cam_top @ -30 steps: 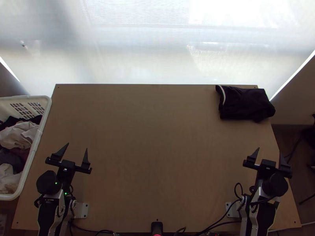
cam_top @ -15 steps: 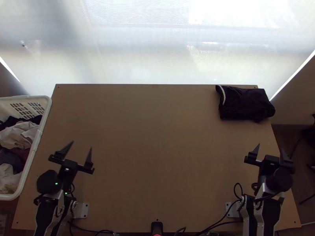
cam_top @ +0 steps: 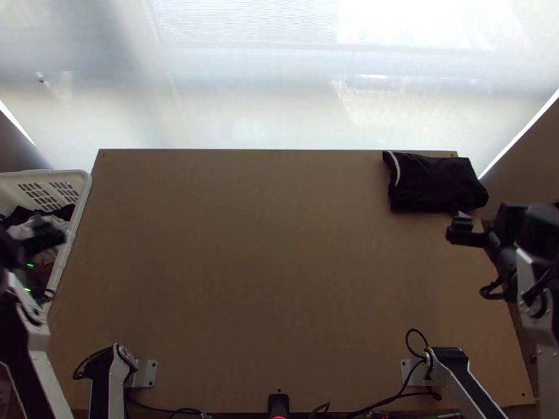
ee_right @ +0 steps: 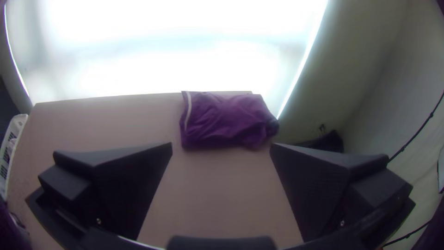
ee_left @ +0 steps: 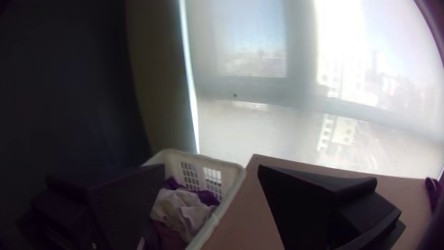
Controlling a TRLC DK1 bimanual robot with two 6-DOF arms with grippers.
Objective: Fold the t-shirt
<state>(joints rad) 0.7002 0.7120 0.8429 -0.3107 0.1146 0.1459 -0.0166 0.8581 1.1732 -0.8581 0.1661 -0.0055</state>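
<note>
folded dark cloth (cam_top: 437, 183): a compact bundle at the far right corner of the table (cam_top: 279, 279); its right end seems to overhang the side edge; pale strip (cam_top: 395, 169) at its left end.
long axis of cloth: left to right, roughly parallel to the far edge.
right gripper (ee_right: 221, 146): nearer to this cloth, which lies ahead of it, toward the far edge; fingers spread wide, nothing between them.
left gripper (ee_left: 211, 167): well apart from the cloth, over the basket (cam_top: 78, 202) in the top view; fingers wide apart, empty.
loose garments (ee_left: 180, 208): bunched inside the basket, no clear long axis; left arm nearer.
coming move (judged): the cloth looks folded already, so the garment to fold probably lies in the basket, below the left gripper; which one cannot be told.
</note>
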